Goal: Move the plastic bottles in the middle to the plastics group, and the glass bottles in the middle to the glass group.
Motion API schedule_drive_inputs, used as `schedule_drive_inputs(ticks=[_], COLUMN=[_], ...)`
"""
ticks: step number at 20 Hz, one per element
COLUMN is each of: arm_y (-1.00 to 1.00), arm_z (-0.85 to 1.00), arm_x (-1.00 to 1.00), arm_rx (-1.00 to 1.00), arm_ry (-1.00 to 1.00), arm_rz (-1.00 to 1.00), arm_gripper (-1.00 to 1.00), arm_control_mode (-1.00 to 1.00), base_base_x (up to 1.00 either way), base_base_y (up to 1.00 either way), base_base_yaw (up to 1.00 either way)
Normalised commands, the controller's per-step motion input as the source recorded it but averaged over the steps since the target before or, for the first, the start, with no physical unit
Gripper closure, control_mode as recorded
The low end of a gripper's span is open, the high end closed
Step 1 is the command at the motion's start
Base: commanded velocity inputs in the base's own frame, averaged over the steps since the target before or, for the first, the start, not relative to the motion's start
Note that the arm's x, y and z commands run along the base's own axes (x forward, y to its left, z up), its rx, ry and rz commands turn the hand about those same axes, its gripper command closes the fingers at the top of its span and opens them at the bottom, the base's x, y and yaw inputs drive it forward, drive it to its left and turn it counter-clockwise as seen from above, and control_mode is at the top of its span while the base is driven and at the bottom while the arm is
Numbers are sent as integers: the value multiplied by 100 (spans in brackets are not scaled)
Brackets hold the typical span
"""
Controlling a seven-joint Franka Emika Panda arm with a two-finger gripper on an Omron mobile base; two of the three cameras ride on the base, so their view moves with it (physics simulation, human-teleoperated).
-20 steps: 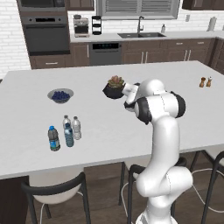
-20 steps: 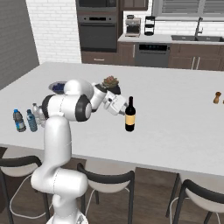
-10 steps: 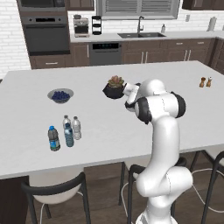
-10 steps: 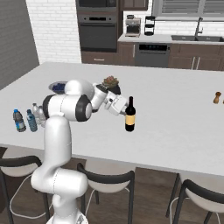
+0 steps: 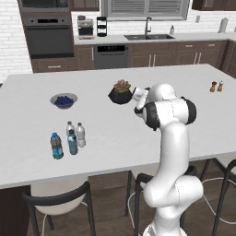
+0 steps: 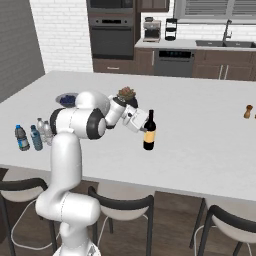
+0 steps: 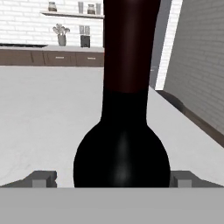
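Only arm moved slightly: open tool astride dark bottle

Arm moved slightly; dark bottle and water bottles unmoved.

Dark bottle: glossy glass. Counter: smooth matt white.

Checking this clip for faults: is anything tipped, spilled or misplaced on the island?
Nothing stands out. The dark bottle stands upright between the open claw fingers, the water bottles stand upright in a cluster, and the plant pot and bowl sit level. No spills show.
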Motion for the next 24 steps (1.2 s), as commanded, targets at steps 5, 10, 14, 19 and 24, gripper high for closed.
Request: schedule_drive_inputs(ticks=[5,10,14,19,24], arm_y=[0,0,0,-19,-93], arm_z=[0,0,0,14,67], arm_x=[0,0,0,-11,-65], arm_rx=[0,0,0,-5,-8], arm_ry=[0,0,0,-1,0], arm_rz=[0,0,0,-1,-3], arm_gripper=[100,100,100,100,100], arm_control_mode=[-100,-100,-100,-100,-100], base_base_x=[0,0,0,0,0], base_base_y=[0,0,0,0,0], base_base_yaw=[0,0,0,0,0])
